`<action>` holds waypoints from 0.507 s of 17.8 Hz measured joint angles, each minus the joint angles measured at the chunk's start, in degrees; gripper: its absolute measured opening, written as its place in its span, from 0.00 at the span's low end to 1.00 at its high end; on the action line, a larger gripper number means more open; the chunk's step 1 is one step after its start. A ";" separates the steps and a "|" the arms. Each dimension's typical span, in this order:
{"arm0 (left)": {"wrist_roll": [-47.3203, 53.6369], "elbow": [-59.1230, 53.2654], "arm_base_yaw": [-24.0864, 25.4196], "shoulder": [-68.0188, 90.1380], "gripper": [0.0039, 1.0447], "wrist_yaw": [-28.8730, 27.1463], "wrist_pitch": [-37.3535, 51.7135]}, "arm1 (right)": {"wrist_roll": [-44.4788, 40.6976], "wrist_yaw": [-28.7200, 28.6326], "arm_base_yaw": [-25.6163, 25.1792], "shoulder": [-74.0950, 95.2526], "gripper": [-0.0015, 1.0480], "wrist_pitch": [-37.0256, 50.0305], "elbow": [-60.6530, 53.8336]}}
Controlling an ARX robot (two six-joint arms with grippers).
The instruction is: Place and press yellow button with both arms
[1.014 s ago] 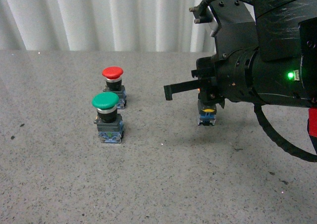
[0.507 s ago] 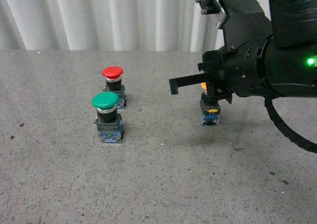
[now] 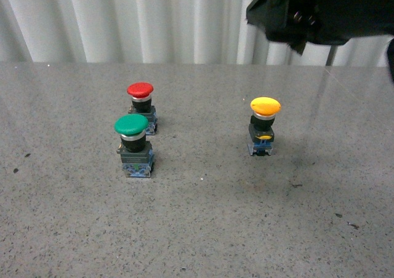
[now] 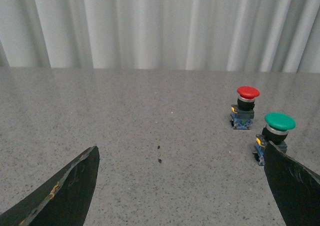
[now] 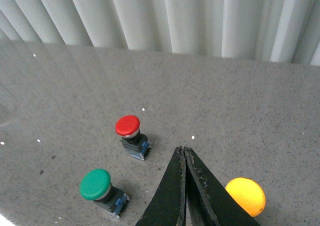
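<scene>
Grey table (image 3: 197, 229): red button (image 3: 140, 90), green button (image 3: 131, 125) left of yellow button (image 3: 265, 106).

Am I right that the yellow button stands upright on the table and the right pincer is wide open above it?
Not quite. The yellow button does stand upright on the table, but the right pincer is shut, fingers pressed together, as the right wrist view shows.

The right gripper (image 5: 184, 186) is above and clear of the yellow button (image 5: 246, 196); the right arm (image 3: 320, 10) runs off the frame's top
</scene>
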 joint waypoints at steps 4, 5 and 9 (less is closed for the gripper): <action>0.00 0.00 0.00 0.00 0.94 0.04 0.00 | -1.25 11.23 0.55 -16.81 0.02 6.45 -12.04; 0.00 0.00 0.00 0.00 0.94 -0.02 -0.02 | -5.35 19.52 -2.03 -24.92 0.02 4.28 -17.99; 0.00 0.00 0.00 0.00 0.94 0.02 0.02 | -8.76 14.23 -13.97 -48.26 0.02 -0.90 -33.44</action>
